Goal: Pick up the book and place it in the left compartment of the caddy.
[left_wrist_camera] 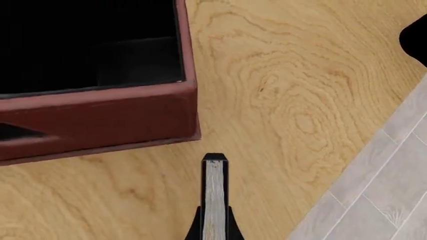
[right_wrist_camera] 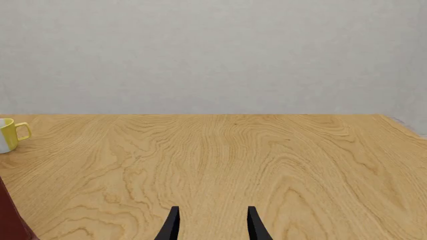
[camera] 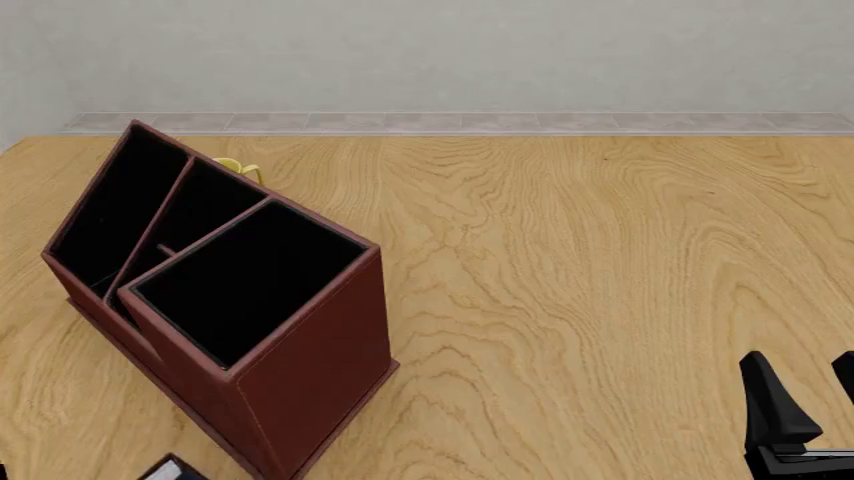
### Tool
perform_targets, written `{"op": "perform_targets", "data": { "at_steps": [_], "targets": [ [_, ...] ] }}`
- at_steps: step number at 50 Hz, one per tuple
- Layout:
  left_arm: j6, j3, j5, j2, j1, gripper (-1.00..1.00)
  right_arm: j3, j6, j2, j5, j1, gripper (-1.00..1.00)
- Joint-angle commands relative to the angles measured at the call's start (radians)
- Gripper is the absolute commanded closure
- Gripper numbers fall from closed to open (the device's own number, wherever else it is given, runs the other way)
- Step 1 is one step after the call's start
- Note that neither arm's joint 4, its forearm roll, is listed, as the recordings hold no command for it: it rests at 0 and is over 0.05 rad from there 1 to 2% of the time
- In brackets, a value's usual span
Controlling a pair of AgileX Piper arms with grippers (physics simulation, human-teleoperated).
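In the left wrist view the book [left_wrist_camera: 214, 192] stands on edge, its pale page edge framed by dark covers, with my left gripper [left_wrist_camera: 214, 227] shut on it. It hangs over the wood just off the corner of the dark reddish-brown caddy [left_wrist_camera: 100, 117]. In the front view the caddy [camera: 314, 370] stands at the left, and only a corner of the book [camera: 171, 468] shows at the bottom edge beside it. The left compartment [camera: 118, 205] is the narrow black slot at the caddy's far left end. My right gripper [camera: 807, 400] is open and holds nothing, low at the right.
A small yellow mug [camera: 238, 167] peeks out behind the caddy, and the right wrist view shows the mug [right_wrist_camera: 11, 134] too. The table's edge and a grey tiled floor [left_wrist_camera: 387, 190] show beside the book. A grey wall [camera: 427, 55] closes the back.
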Motion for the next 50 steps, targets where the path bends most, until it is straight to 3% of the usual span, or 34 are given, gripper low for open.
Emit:
{"op": "perform_targets", "data": {
  "at_steps": [1, 25, 34, 50],
  "targets": [
    [0.051, -0.015, 0.093, -0.114, 0.08, 1.0, 0.001, 0.0, 0.008, -0.01, 0.001, -1.0],
    [0.134, 0.033, 0.093, -0.194, 0.373, 1.0, 0.001, 0.0, 0.008, -0.01, 0.001, -1.0],
    [0.153, 0.043, 0.093, -0.203, 0.447, 1.0, 0.001, 0.0, 0.008, -0.01, 0.001, -1.0],
    [0.194, 0.01, 0.093, -0.205, 0.656, 1.0, 0.001, 0.0, 0.008, -0.01, 0.001, -1.0]
  ]
}}
